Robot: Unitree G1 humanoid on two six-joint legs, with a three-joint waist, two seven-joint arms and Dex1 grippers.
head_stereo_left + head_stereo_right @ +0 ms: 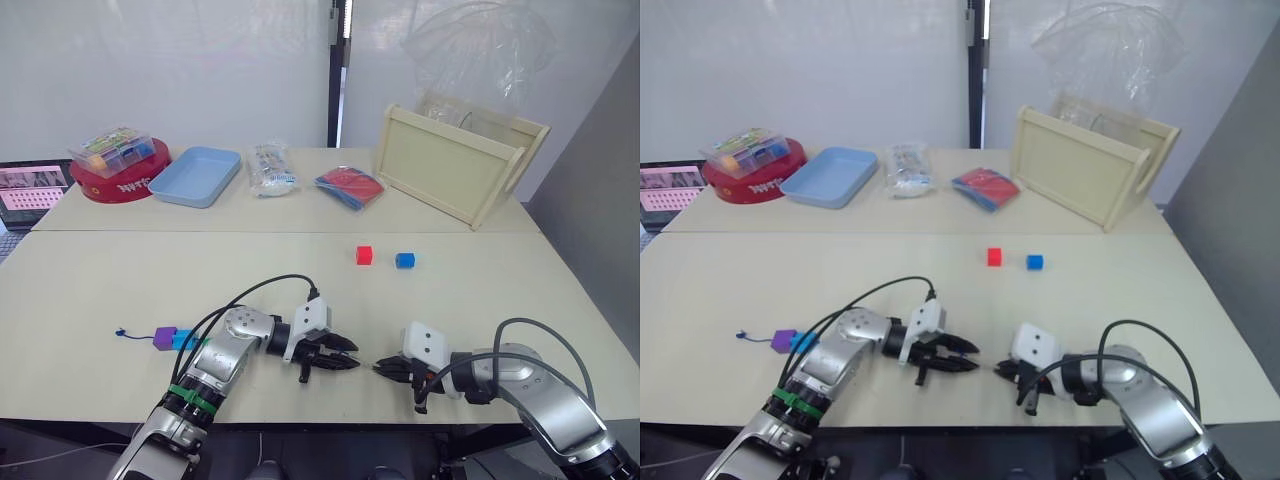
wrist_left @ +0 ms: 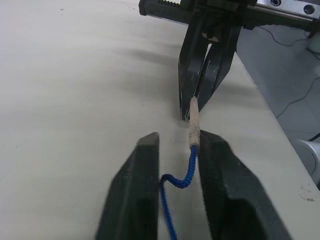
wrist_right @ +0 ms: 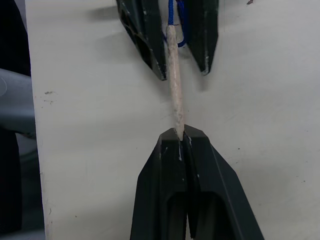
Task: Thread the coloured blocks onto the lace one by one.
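Your two grippers sit closest to you, tip to tip near the front edge of the pale table (image 1: 120,280). Your right gripper (image 3: 179,135) is clenched on the stiff pale tip (image 3: 175,75) of the lace (image 2: 182,177); the right wrist view shows both black fingers pressed flat together with the tip poking out between them. Your left gripper (image 2: 175,147) is let go, its two fingers spread apart with the lace lying loose in the gap. The left wrist view shows something the head views do not: the dark blue cord makes a small wiggle just behind the tip, and the tip looks rough and chalky. From the head view, the lace runs off toward 9 o'clock under your left arm to the purple block (image 1: 164,338) and the cyan block (image 1: 184,340), which touch each other, with a small knot (image 1: 119,332) at the far end. The red block (image 1: 364,255) and the blue block (image 1: 404,260) sit near each other at about 12 o'clock from your grippers, with bare table all around them. You are close to the front edge, so room is tight toward 6 o'clock. Far back you can see a red tin (image 1: 110,182) with a clear box (image 1: 112,150) on it, a light blue tray (image 1: 196,177), a clear bag (image 1: 270,168), a red and blue packet (image 1: 350,187) and a wooden crate (image 1: 455,165) standing upright.
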